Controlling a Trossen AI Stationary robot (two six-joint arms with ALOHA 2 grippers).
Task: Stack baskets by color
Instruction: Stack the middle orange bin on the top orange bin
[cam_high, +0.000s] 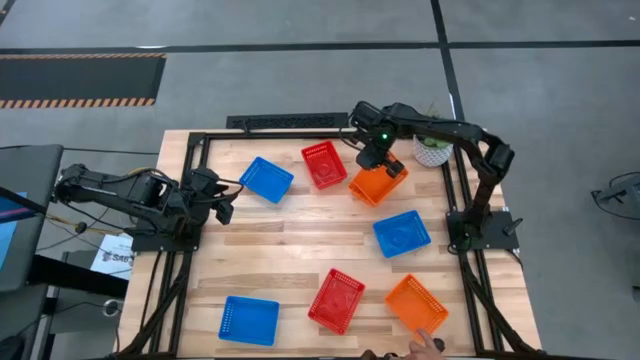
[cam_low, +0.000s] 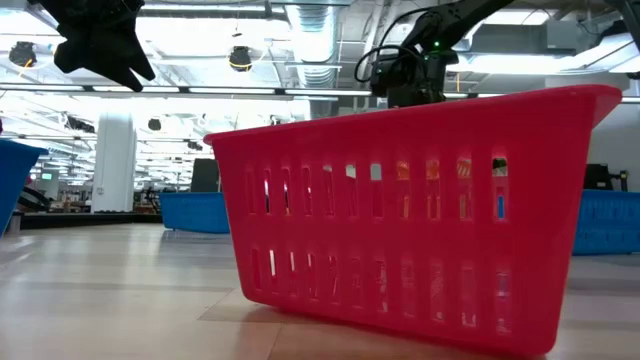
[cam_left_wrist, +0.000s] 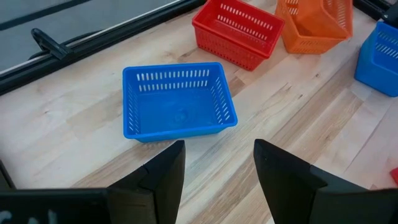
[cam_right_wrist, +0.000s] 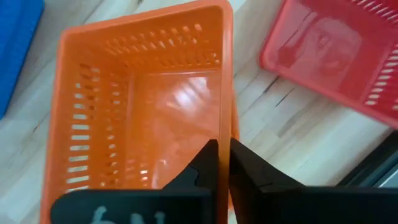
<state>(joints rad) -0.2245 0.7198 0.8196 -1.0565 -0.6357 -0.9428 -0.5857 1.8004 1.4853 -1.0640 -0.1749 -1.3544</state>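
Note:
My right gripper (cam_high: 378, 155) hangs over an orange basket (cam_right_wrist: 143, 118) at the table's far right and is shut on its rim. In the left wrist view this orange basket (cam_left_wrist: 317, 22) looks tilted inside a second orange one. A red basket (cam_high: 324, 164) and a blue basket (cam_high: 266, 179) rest on their bases to its left. My left gripper (cam_left_wrist: 217, 168) waits open near the left edge, short of that blue basket (cam_left_wrist: 177, 99). My right gripper has the rim of one side wall (cam_right_wrist: 226, 134) of the orange basket between its two fingers, one finger inside the basket and one outside. The fingers come steeply from above, pointing down. The basket sits tilted; what its underside rests on is hidden here.
Another blue basket (cam_high: 401, 233) lies right of centre. Along the near edge stand a blue (cam_high: 248, 320), a red (cam_high: 336, 300) and an orange basket (cam_high: 416, 303), with a person's hand (cam_high: 425, 345) beside them. A white pot with a plant (cam_high: 432, 148) stands far right. Bare wood fills the middle.

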